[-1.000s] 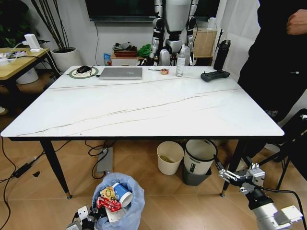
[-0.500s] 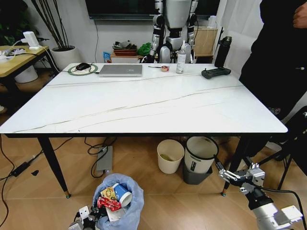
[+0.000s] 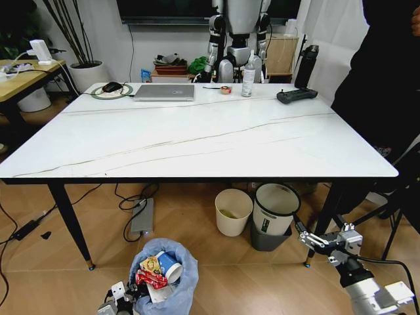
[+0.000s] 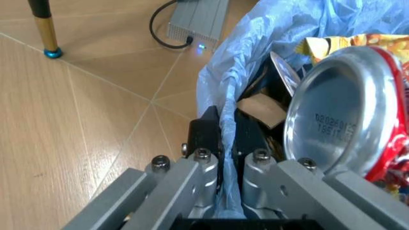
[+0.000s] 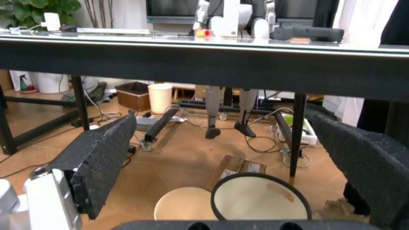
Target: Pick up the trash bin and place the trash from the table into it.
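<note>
The trash bin hangs from the left hand above the wooden floor in front of the worktop, low at the robot's left, and it already holds litter — a red can, a yellowish wrapper and a blue-and-white paper cup heaped at its mouth. No loose trash shows on the marble top, so the job looks close to done.

The left hand is down beside the bin, its fingers closed narrowly on a fold of the light-blue plastic bag at the rim. That film is thin, crinkly and slippery; it could stretch or slide under the weight, and a pull on it alone could drag the liner out of the bin. The load inside seems light — paper, wrappers, an empty-looking can — yet it sits high and could spill if the bin tips. A firmer hold would pinch the stiff rim together with the bag, keeping the bin upright.

The right hand hangs low beside the right table leg, fingers spread wide and holding nothing.
</note>
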### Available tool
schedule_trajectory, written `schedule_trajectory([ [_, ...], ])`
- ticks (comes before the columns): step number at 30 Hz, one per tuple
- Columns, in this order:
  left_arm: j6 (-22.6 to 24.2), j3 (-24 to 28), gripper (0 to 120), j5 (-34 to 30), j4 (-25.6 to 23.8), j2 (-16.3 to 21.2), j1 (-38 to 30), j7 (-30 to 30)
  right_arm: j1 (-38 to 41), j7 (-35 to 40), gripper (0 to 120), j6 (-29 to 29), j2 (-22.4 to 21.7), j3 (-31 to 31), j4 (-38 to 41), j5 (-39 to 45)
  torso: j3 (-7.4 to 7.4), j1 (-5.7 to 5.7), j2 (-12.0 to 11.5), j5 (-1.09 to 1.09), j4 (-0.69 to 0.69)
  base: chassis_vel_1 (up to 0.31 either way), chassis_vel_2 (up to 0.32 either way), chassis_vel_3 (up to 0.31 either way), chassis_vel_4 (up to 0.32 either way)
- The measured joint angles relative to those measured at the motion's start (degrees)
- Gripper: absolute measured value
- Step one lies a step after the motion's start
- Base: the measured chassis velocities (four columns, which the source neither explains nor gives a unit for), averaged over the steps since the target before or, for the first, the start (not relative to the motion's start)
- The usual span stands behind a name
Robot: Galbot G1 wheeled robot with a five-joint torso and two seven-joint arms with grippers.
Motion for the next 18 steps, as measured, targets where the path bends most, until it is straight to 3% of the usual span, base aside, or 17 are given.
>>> schedule_trajectory([
  [18, -0.81, -0.24, 0, 0.56, 2.52, -0.41, -0.99, 0.62, 0.00, 0.00, 100, 0.00, 0.00, 0.00, 0.00, 0.00, -2.71, -1.85, -4.56, 0.00, 0.00, 0.000, 0.000, 0.000, 0.000],
])
